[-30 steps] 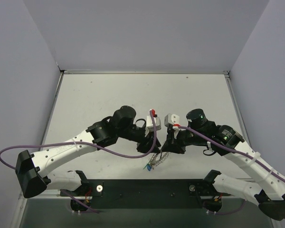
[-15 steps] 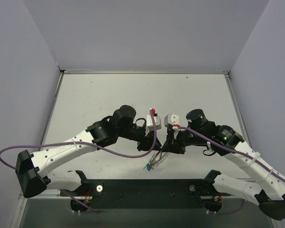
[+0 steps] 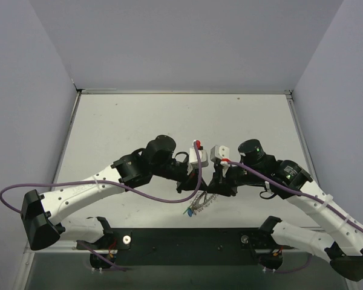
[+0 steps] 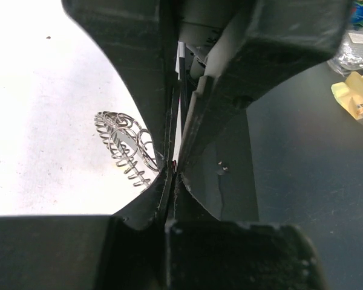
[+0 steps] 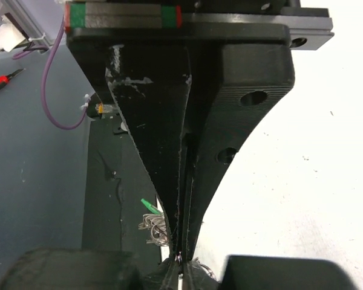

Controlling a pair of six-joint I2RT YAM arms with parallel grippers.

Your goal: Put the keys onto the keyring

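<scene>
The keyring point(image 3: 199, 204), a silvery coil-rimmed ring, hangs from my grippers above the white table near its front edge, between both arms. Green and blue keys point(image 3: 186, 212) stick out at its lower left end. My left gripper point(image 3: 193, 192) and right gripper point(image 3: 209, 192) meet tip to tip just above it. In the left wrist view the left gripper point(image 4: 174, 169) is shut, with the keyring point(image 4: 122, 145) just to its left and a red speck at its tips. In the right wrist view the right gripper point(image 5: 180, 257) is shut, with the keyring's wire point(image 5: 152, 229) running under its tips beside a green key point(image 5: 148, 206).
The black base plate point(image 3: 187, 238) runs along the near edge just below the ring. A purple cable point(image 3: 139, 192) trails from the left arm. Grey walls point(image 3: 36, 90) close in the table on the left, back and right.
The left gripper's jaws have closed from partly open to shut, and its wrist has edged slightly right. The right gripper and the ring have hardly moved.
</scene>
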